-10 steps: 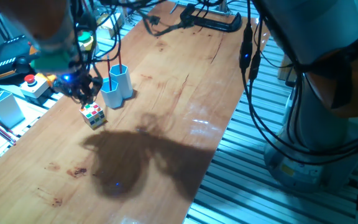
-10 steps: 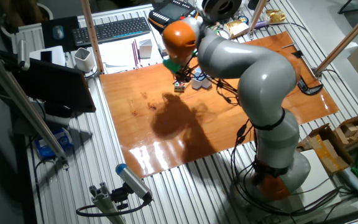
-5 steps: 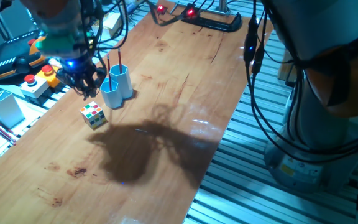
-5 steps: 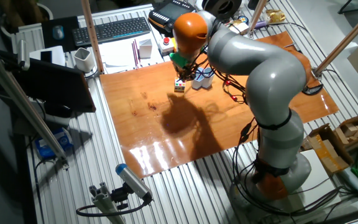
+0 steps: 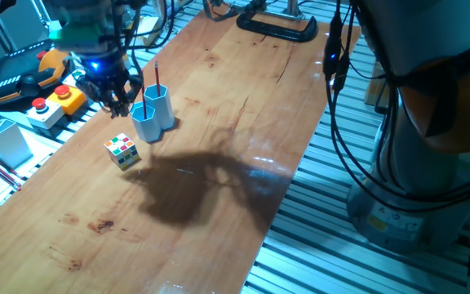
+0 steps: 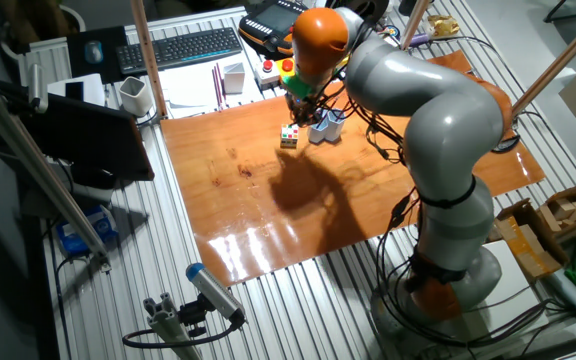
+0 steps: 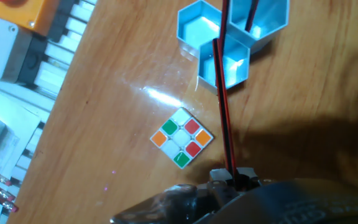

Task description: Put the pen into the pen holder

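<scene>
my pincer (image 7: 234, 178) — clenched on the pen (image 7: 222, 106) | pen runs from my fingertips toward the pen holder (image 7: 224, 63), tip over its tubes | two more red pens stand in holder | colour cube (image 7: 181, 138) beside — on table (image 5: 219, 122)

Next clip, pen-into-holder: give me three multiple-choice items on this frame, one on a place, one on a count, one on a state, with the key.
1. Where does the puzzle cube lie?
A. on the table beside the pen holder
B. inside the holder
C. on the keyboard

2. How many red pens show in the hand view?
A. one
B. three
C. four

3. What is the gripper doing?
A. open, empty
B. shut on the pen
C. shut on the cube

Key: 1 A, cube sits on wood near the holder. 2 B, held pen plus two pens already in the tubes. 3 B, pen runs out from between the fingers.
</scene>
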{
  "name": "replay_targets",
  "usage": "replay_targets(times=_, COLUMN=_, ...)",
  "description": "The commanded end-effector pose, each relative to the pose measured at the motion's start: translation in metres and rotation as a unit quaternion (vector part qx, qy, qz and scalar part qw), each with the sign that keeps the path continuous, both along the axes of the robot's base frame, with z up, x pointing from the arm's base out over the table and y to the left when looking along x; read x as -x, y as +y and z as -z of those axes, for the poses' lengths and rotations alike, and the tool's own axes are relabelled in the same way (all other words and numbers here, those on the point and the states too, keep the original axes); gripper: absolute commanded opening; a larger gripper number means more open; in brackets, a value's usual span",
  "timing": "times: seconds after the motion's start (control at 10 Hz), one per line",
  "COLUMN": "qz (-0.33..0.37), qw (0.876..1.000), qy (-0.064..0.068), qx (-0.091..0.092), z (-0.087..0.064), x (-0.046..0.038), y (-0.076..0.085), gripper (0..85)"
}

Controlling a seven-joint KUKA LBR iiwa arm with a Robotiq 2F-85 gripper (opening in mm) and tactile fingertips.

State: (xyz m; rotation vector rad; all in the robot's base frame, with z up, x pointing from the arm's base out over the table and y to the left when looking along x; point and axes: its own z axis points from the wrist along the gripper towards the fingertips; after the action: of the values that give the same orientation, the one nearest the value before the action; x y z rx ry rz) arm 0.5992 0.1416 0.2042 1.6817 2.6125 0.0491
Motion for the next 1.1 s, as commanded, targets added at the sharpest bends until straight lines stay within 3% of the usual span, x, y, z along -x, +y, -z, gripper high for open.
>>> replay_targets(times=0.0, qz=0.001, qw=1.000, qy=0.001, qx=-0.001, z=-0.0010, x=0.0012, y=-0.0005, gripper=1.0)
replay_targets(times=0.5, qz=-0.009, qw=1.000, qy=-0.004, qx=0.003, z=-0.0049, x=0.0034, y=-0.0037, gripper=1.0)
replay_targets(times=0.8, qz=-0.008, qw=1.000, qy=-0.002, qx=0.025, z=-0.0049, x=0.0034, y=-0.0037, gripper=1.0)
replay_targets(times=1.0, qz=-0.021, qw=1.000, qy=-0.005, qx=0.020, z=-0.0049, x=0.0034, y=-0.0037, gripper=1.0)
